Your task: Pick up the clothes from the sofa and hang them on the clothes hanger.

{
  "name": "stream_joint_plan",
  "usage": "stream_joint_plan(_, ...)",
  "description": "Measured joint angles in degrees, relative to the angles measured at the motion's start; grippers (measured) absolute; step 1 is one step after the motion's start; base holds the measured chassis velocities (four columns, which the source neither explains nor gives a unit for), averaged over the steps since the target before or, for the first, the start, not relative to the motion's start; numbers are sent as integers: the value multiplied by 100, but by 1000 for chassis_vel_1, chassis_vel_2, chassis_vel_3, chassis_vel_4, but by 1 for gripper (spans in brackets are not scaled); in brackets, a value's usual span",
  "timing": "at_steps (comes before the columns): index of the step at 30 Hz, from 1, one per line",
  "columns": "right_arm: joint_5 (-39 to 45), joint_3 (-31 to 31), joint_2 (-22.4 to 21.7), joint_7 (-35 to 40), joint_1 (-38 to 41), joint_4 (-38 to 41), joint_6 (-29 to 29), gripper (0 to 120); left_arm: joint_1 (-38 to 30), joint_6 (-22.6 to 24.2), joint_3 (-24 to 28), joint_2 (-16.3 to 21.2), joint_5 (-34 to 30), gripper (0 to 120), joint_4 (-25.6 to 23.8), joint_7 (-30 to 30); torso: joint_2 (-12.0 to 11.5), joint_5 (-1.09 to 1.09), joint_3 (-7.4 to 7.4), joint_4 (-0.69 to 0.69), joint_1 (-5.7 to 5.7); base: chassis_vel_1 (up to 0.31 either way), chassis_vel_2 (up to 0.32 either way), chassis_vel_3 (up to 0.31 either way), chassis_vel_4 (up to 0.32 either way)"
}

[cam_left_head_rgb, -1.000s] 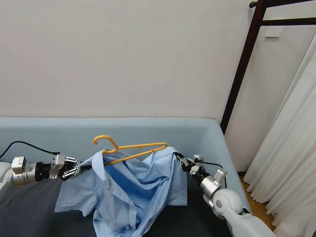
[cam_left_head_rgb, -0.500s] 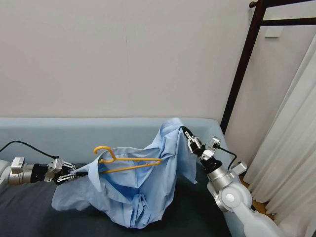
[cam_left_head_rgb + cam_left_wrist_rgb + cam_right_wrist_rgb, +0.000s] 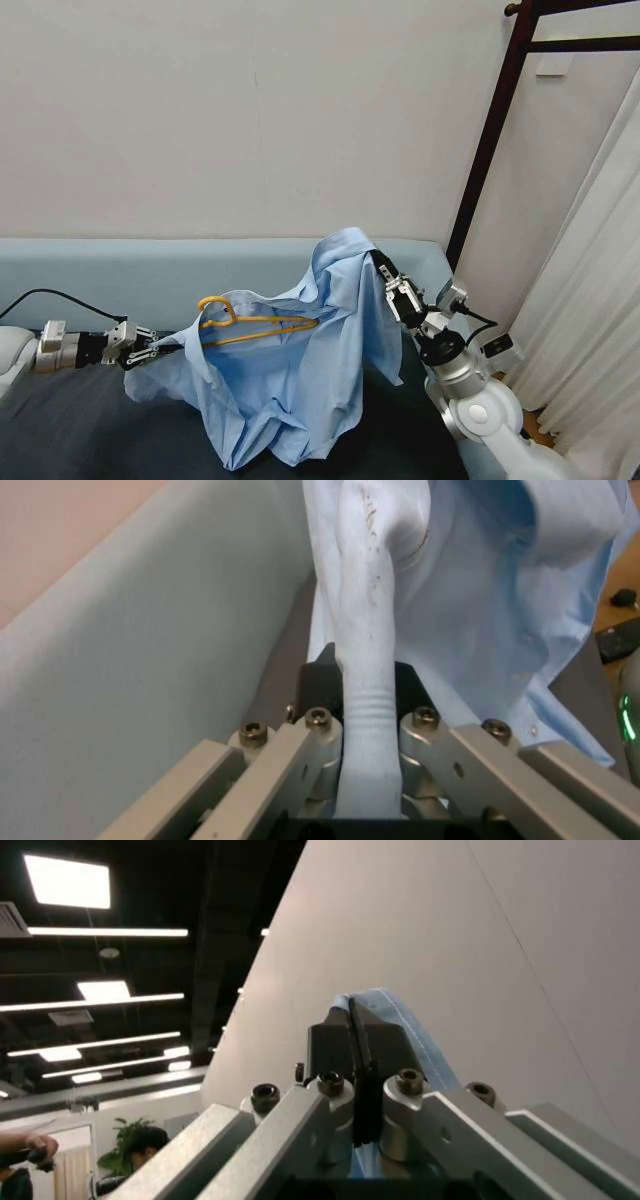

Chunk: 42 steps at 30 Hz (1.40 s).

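Head view, with both wrist views. The shirt hangs spread between the two claws above the sofa, its lower folds reaching down toward the dark seat. The left claw, low and far to the left, is clenched on a rolled fold of the cloth; in the left wrist view we see that roll pinched between the jaws. The right claw, raised near the sofa's right end, is clenched on a thin edge of the shirt, which peaks over it. The hanger lies inside the shirt near its upper edge, roughly level, its hook poking up free on the left side. The rack stands well apart, to the right beyond the sofa.

We judge the step in hand to be pulling the shirt's right side up and over the hanger's end, to fit it onto the hanger. To do it well we would keep the left claw still, draw the cloth over the hanger's end with the right, and hold the span between them taut, so that the hanger cannot slide out of the cloth. The left side sits lower; holding it steady guards against the hanger tipping toward that end. The right grip holds little cloth, so a smooth, slow pull seems wise. The hook should remain uncovered, ready for the rack's bar.
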Motion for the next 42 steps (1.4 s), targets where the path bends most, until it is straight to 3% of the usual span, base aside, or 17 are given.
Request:
stream_joint_plan(6,-31,64,-30,2,12,-84,1,0,-198,17,97,-22,-307,3,213,142,0,0,0,0,0,0,0,0,0)
stream_joint_plan(13,80,83,-53,-291,-149,91,-55,0,-301,-5,107,-117,-52,3,389,18,0,0,0,0,0,0,0,0,0)
stream_joint_plan(25,-450,74,-108,-329,-397,-25,-159,0,-102,158,25,-68,-333,3,356,-251,0,0,0,0,0,0,0,0,0)
stream_joint_plan(32,-602,39,-109,421,-442,-33,-242,0,96,381,-63,75,-696,3,197,-278,0,0,0,0,0,0,0,0,0)
stream_joint_plan(42,-286,51,-162,207,-535,278,-268,0,217,317,-185,96,-339,2,133,-508,0,0,0,0,0,0,0,0,0)
